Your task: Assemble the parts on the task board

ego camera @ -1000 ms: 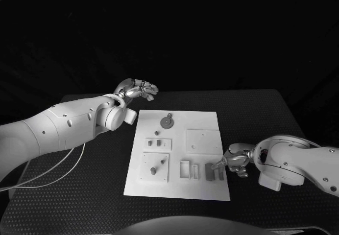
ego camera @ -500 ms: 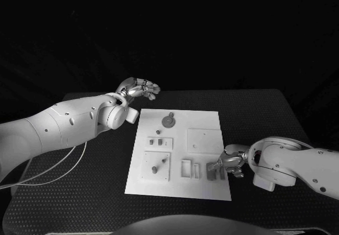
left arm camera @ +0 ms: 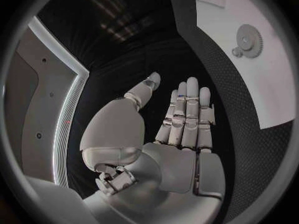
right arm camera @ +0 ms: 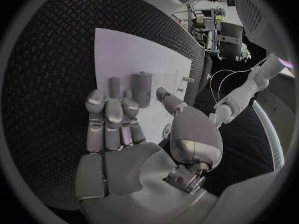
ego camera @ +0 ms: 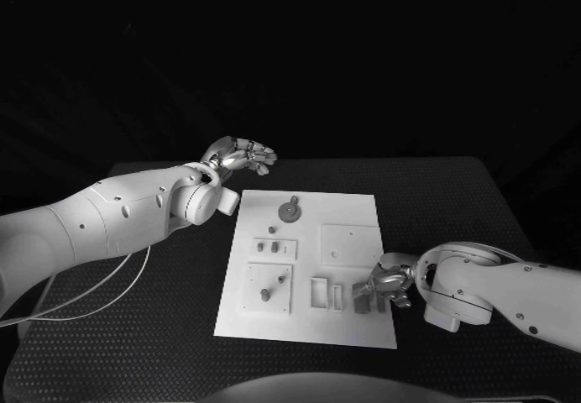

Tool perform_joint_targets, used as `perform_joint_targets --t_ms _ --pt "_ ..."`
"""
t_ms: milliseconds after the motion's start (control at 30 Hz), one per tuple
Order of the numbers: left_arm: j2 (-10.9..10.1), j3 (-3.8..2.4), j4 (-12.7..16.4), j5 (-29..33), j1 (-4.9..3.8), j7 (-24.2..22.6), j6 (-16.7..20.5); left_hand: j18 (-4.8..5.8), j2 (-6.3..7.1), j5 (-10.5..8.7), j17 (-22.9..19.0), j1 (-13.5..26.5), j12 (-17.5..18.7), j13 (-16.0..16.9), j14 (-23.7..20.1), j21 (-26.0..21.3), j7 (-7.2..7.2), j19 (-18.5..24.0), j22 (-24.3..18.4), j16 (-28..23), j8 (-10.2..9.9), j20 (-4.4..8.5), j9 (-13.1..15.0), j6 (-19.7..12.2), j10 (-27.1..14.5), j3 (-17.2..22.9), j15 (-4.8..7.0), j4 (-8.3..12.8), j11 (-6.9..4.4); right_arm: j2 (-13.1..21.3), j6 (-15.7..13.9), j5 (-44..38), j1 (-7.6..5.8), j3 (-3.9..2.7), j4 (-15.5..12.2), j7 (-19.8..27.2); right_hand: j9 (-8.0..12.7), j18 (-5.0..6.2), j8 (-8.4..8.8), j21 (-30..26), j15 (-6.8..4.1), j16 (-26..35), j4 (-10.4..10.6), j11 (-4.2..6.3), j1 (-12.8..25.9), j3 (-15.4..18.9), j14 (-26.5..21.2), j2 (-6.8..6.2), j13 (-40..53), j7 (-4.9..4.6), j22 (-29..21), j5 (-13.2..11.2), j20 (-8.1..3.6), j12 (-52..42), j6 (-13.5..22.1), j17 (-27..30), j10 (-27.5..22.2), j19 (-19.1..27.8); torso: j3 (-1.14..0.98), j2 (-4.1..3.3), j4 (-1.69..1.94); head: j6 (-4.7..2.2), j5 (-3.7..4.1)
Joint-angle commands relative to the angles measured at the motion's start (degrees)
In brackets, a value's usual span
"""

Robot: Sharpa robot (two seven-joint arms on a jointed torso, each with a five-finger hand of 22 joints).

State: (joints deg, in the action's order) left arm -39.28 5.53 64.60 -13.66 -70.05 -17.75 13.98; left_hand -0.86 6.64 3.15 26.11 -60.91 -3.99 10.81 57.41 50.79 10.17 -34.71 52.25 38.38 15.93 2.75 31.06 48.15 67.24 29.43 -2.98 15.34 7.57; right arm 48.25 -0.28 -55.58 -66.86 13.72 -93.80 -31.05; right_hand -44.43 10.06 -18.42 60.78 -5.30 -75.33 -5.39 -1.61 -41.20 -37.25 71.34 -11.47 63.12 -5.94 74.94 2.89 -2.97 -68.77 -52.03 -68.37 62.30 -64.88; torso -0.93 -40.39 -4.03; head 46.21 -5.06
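White task board [ego camera: 345, 220] sits in the middle of the black table [ego camera: 460, 193], long side running away from the robot. On it you can see a round gear-looking part [ego camera: 287, 210] near the far end, a couple of small pieces in the square recesses on the robot's left side, and two upright grey blocks [ego camera: 364, 296] near the front right corner.

Right hand [ego camera: 389, 285] is down low at that front right corner, arm bent in from the side with the elbow out. From the right wrist view the right hand [right arm camera: 131, 134] has its fingers partly curled and close together, thumb off to the side, fingertips [right arm camera: 106, 102] just short of the two grey blocks [right arm camera: 141, 88]. Nothing in its grasp as far as I can see, though whether a fingertip is touching a block I can't tell.

Left hand [ego camera: 240, 155] is lifted up beyond the far left corner of the board, off the plate, well apart from the parts. In the left wrist view the left hand [left arm camera: 177, 134] is flat, palm showing, fingers extended side by side, thumb apart, holding nothing. The gear part [left arm camera: 249, 37] shows on the board [left arm camera: 249, 84] past it.
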Motion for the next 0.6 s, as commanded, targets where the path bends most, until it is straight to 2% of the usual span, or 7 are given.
perform_joint_targets --t_ms 33,233,500,600 --pt "-0.1 -0.06 0.3 0.3 -0.06 -0.3 -0.3 -0.60 0.00 -0.30 0.1 0.8 0.0 -0.1 0.1 -0.2 0.13 0.1 0.1 -0.3 0.2 -0.21 0.1 -0.5 -0.4 -0.3 -0.17 0.1 -0.04 -0.7 -0.1 -1.4 0.99 0.47 0.3 -0.2 13.9 4.94 0.43 0.3 -0.67 0.1 -0.3 1.56 -0.5 -0.1 0.1 -0.15 0.1 -0.44 0.6 -0.1 -0.34 0.1 -2.8 0.0 -2.6 0.2 0.00 -0.04 0.03 -0.16 -0.11" --pt "-0.3 -0.06 0.4 0.3 -0.07 -0.2 -0.3 -0.59 0.00 -0.30 0.1 0.8 0.0 -0.1 0.0 -0.3 0.14 0.1 0.1 -0.3 0.2 -0.23 0.1 -0.5 -0.4 -0.3 -0.19 0.0 -0.02 -1.2 -0.7 -3.2 1.27 0.47 0.3 -0.3 13.7 4.94 0.15 0.4 -0.74 0.1 -1.5 1.67 -1.6 -0.6 0.2 0.51 0.1 -0.31 0.5 -0.1 -0.30 0.1 -3.4 -0.1 -2.5 0.2 0.00 -0.07 0.03 0.06 -0.16" --pt "-0.3 -0.06 0.4 0.3 -0.07 -0.2 -0.4 -0.59 0.01 -0.30 0.1 0.8 0.0 -0.1 0.0 -0.3 0.15 0.2 0.1 -0.3 0.2 -0.24 0.1 -0.5 -0.4 -0.3 -0.20 0.0 -0.02 -1.5 -1.8 -4.8 1.47 0.47 0.0 -0.8 13.4 4.94 -0.31 0.8 -0.97 -0.4 -5.7 1.98 -5.0 -1.1 0.8 3.31 0.2 0.02 0.4 -0.1 -0.08 0.2 -4.4 -0.7 -2.0 0.1 0.05 -0.06 0.08 0.25 -0.23" --pt "-0.3 -0.06 0.4 0.3 -0.07 -0.1 -0.5 -0.58 -0.01 -0.30 0.2 0.9 0.0 -0.1 0.0 -0.3 0.15 0.2 0.1 -0.4 0.2 -0.26 0.1 -0.5 -0.4 -0.3 -0.22 0.0 -0.01 -1.5 -2.2 -4.8 1.51 0.47 0.0 -0.9 13.4 4.94 -0.40 0.9 -1.00 -0.5 -6.2 2.02 -5.1 -1.1 1.1 3.66 0.2 0.08 0.4 -0.1 0.04 0.2 -4.7 -0.9 -1.9 0.1 0.08 -0.08 0.08 0.31 -0.15"
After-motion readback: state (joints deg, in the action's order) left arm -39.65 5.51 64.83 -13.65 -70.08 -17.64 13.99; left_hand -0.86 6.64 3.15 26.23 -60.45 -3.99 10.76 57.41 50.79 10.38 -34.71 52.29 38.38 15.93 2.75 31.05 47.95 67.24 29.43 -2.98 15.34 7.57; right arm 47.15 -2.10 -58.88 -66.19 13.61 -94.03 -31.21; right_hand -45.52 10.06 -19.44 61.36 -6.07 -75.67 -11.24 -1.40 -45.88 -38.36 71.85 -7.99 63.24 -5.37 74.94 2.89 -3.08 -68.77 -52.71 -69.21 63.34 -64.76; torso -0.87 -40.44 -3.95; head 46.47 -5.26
